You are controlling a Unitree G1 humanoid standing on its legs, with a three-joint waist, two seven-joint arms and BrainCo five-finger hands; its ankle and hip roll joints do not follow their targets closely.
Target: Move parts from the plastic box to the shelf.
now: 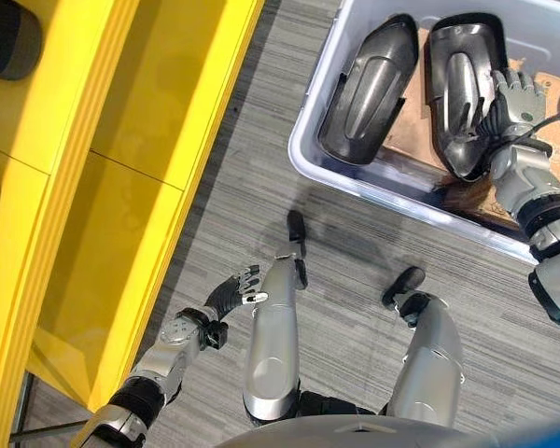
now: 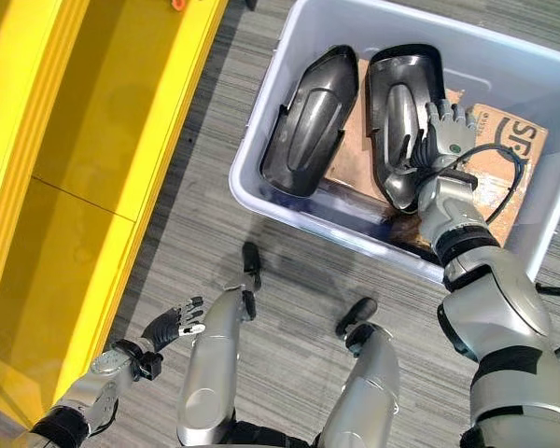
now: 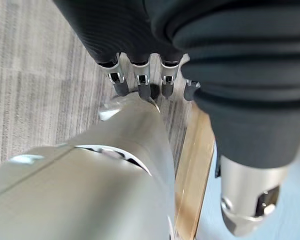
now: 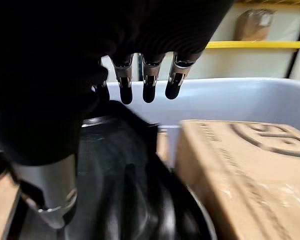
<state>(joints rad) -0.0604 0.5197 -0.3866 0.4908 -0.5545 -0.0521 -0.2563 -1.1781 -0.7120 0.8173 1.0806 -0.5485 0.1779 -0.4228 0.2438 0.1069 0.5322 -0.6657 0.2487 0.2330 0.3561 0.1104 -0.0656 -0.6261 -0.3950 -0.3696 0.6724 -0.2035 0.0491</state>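
Right hand inside the box, fingers straight over 1 of 2 dark parts, not gripping. Left hand relaxed outside box. Risk: smooth curved part slips; shelf far.

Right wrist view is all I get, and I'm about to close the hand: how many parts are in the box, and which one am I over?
Observer: Two. A left-hand part and a right-hand part lie side by side in the plastic box. Your right hand is at the right-hand part, fingers straight over its outer edge.
Operator: Is the other hand carrying anything?
Observer: No. The left hand hangs open and empty, low beside the yellow shelf.
Operator: What's the tan thing next to me?
Observer: A cardboard carton in the box; it also shows between the two parts.
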